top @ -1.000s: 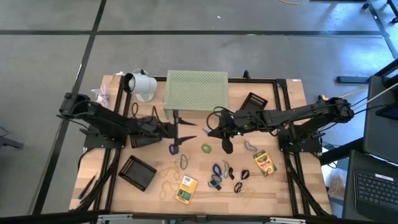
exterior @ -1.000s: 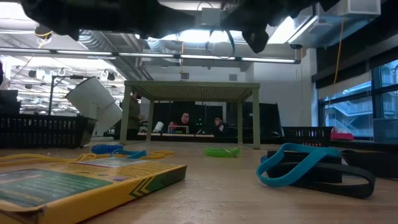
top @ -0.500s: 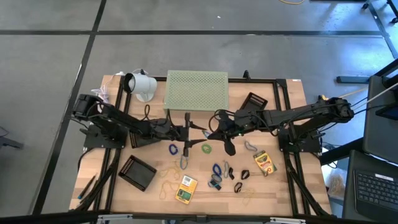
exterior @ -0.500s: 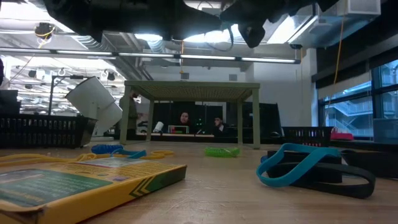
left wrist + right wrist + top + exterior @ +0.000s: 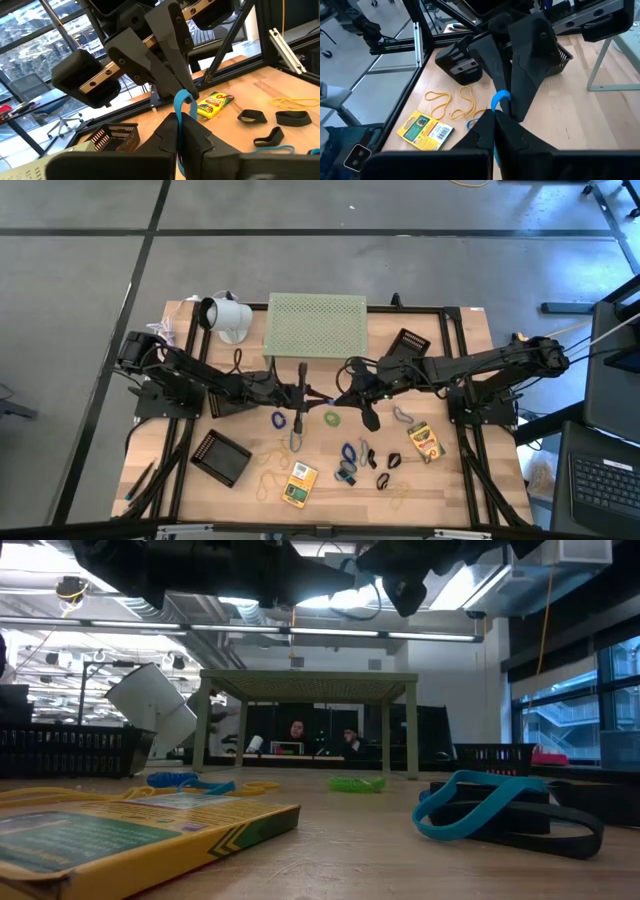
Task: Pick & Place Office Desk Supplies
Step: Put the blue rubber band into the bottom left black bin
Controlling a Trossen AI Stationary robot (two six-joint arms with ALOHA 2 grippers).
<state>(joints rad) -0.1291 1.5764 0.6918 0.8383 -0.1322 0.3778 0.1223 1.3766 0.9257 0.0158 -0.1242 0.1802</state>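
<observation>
A: While pinched from both sides, blue rubber band (image 5: 181,100) hangs between left gripper (image 5: 178,118) and right gripper (image 5: 495,114), each pressed together on it.

B: Progress?

A: Early, probably. Other bands (image 5: 347,452), clips (image 5: 393,461), card boxes (image 5: 425,441) loose below the grippers, unsorted.

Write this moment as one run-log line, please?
left gripper: shut on blue rubber band | right gripper: shut on same band | both meet mid-table, above other supplies
</observation>
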